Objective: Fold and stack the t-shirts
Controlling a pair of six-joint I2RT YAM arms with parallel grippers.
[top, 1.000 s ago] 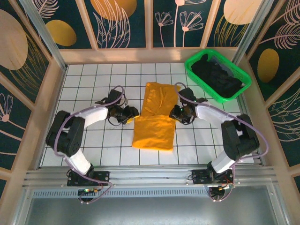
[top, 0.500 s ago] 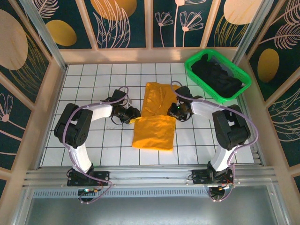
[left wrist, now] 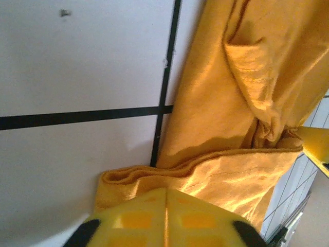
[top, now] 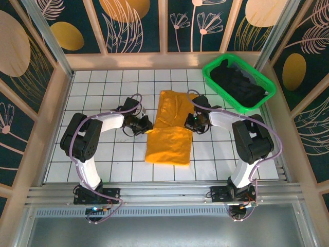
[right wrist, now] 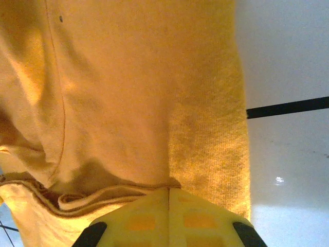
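Top external view: we see the left gripper (top: 146, 125) clenched on the fold edge of the orange-yellow t-shirt (top: 168, 141), on the side turned away from the green basket (top: 208, 72). The shirt lies on the grid table (top: 103, 154), its near part doubled over, well to the left of the basket and nearer to us. Our right gripper (top: 189, 123) pinches the same fold on the basket-facing side. The black t-shirts (top: 239, 82) lie heaped inside the basket.

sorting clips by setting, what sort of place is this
Most likely a purpose-built robot test cell, not a home: a white tabletop ruled in black grid lines, printed leaf-pattern wall panels in aluminium framing, and two robot arms bolted to a metal rail, working an orange-yellow cloth t-shirt.
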